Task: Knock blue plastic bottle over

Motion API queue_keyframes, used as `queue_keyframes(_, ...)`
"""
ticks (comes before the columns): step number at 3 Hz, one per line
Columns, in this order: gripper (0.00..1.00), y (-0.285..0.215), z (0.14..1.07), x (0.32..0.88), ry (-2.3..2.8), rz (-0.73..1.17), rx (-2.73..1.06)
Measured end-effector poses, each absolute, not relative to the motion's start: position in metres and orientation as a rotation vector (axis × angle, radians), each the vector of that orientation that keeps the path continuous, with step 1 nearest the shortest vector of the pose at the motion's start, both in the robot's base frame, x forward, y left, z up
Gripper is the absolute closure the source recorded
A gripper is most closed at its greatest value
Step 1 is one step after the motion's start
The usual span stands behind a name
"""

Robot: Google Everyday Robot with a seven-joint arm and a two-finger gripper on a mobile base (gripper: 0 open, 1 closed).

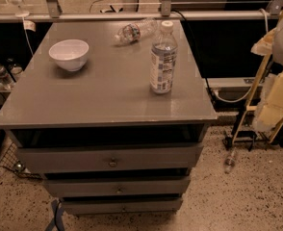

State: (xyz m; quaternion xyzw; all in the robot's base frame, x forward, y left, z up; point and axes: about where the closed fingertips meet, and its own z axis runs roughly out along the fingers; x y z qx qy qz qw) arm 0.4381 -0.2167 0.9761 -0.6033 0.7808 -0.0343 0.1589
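Just one view, and I'm looking down from high on the near side of the cabinet (108, 97), facing its far rail (98, 16). Middling range: the whole top, the drawers (83, 159) and the floor (250, 198) fit. My gripper (276, 97) hangs at the right edge, beside the cabinet.

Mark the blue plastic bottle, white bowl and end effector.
blue plastic bottle (161, 71): camera view, on its label.
white bowl (70, 62): camera view, outer wall.
end effector (271, 81): camera view, right edge, between its fingertips.
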Motion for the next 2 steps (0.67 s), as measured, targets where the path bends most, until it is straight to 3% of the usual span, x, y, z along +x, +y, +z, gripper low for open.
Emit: queue_keyframes(2,0.0,-0.21,0.964,0.465,2.184,-0.023,-1.687)
